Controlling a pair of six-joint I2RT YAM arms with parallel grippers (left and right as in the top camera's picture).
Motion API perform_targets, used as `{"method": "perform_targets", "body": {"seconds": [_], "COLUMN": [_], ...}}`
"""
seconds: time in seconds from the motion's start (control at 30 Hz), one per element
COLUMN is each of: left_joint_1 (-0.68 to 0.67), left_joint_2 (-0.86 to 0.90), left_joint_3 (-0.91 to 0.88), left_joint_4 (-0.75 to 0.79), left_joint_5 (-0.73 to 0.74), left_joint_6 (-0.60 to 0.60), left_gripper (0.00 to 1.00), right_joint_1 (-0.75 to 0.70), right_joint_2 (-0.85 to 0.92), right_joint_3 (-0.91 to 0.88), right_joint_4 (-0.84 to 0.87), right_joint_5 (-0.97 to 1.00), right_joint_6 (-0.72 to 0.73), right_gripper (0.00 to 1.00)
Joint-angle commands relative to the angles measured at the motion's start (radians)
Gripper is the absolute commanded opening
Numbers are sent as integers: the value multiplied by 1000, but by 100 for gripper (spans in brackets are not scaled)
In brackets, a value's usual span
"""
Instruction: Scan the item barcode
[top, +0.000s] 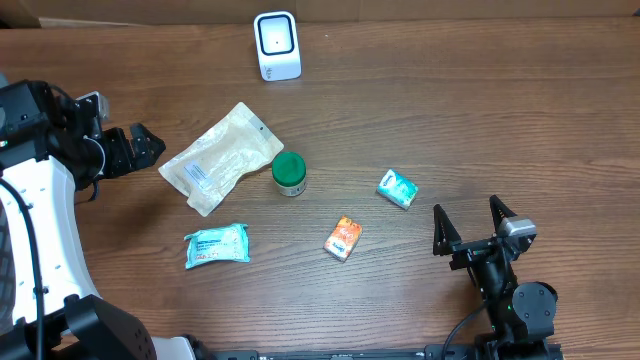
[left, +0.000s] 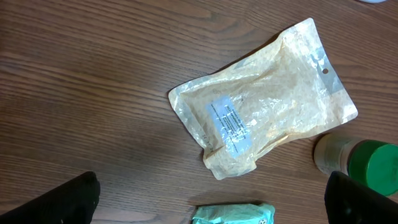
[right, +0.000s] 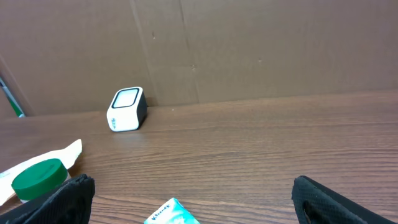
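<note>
The left gripper (top: 148, 150) had its two fingers wide apart and held nothing. The right gripper (top: 467, 212) was wide apart too, and empty. The small white scanner box (top: 277, 45) stood at the back of the brown wooden desk (top: 480, 100). Every item lay on the desk, away from the scanner, so I think no scan was under way.

The clear crinkly plastic pouch (left: 261, 118) with a white label lay in front of the scanner, a little toward the left gripper's side. It was probably the item to scan, since the left gripper pointed at it, but I could not be sure.

Lots could go wrong from here. The pouch was flat and thin, so the fingers might slide over it and pinch only air, or just push it along. It looked soft and floppy, so it might bend and hide the label. The label showed a barcode, facing up. If the barcode ended up underneath, the scanner would not see it.

The little jar with a green lid (top: 290, 173) stood just beside the pouch, also in front of the scanner. A push on the pouch could knock it over. The soft teal packet (top: 216, 245) lay farther from the scanner than the pouch, and a finger might catch it by mistake.
</note>
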Motion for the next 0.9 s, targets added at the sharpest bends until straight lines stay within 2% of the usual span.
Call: {"method": "perform_targets", "body": {"seconds": [0.0,0.63,0.87], "left_joint_1": [-3,-3,-3], "left_joint_2": [-12,-12,-12], "left_joint_3": [-3,-3,-3], "left_joint_4": [1,2,2], "left_joint_5": [14,14,14], "left_joint_6": [-21,-21,-21], "left_gripper": [99,100,100], "right_joint_1": [-2,-2,-2], "right_joint_2": [-10,-10,-10], "right_joint_3": [-10,-10,-10], "right_joint_4": [5,5,51], "right_joint_5": [-2,-3,-163], "right_joint_6": [3,4,3], "right_gripper": [100,100,100]}}
